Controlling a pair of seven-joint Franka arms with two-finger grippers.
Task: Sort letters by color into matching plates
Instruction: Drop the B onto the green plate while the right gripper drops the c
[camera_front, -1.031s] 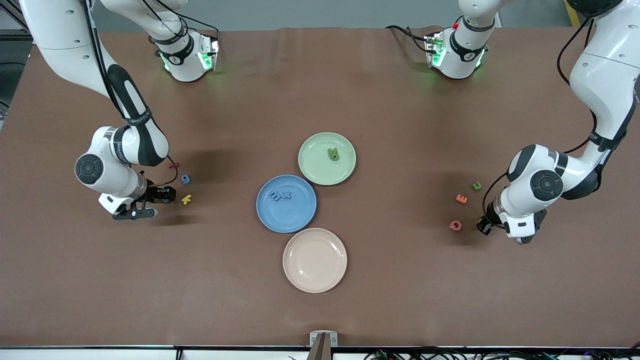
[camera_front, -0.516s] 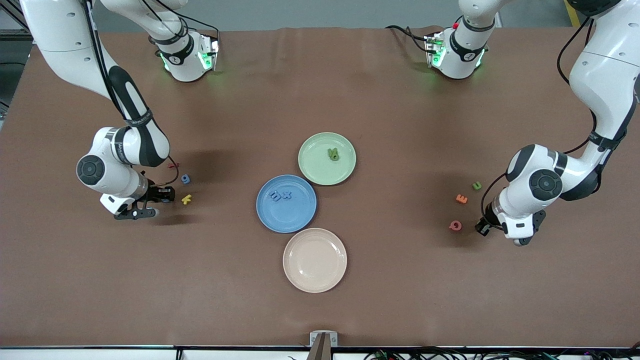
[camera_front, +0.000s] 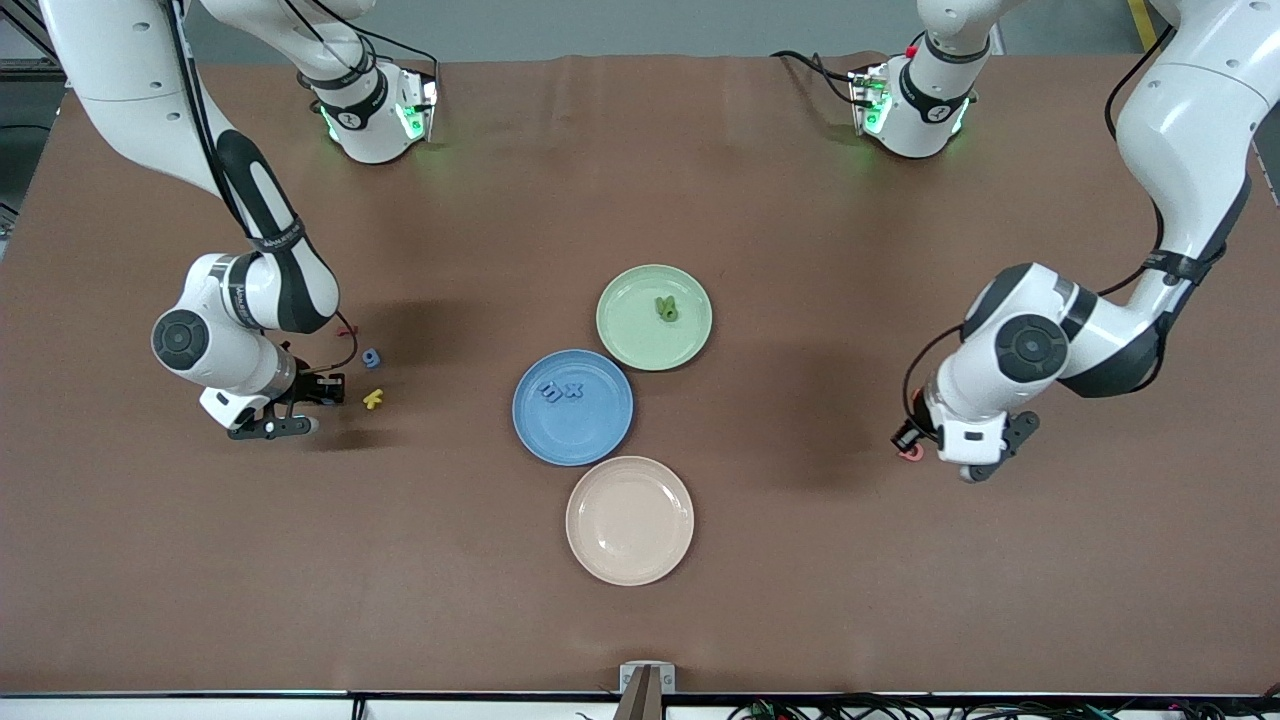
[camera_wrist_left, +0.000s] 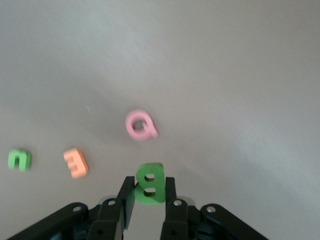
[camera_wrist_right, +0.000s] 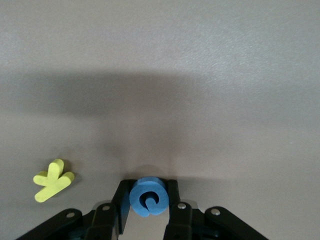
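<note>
Three plates (camera_front: 665, 350), two fingers-held letters (camera_wrist_left: 149, 182)

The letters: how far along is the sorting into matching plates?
About halfway. Done: two blue letters lie in the blue plate, one green letter in the green plate. In hand: the left gripper grips the green B, the right gripper the blue c. Remaining: the blue g and green u lie on the table.

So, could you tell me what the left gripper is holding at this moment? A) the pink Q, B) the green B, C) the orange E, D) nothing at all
B: in the left wrist view the left gripper is shut on the green B, while the pink Q and orange E lie loose on the table.
</note>
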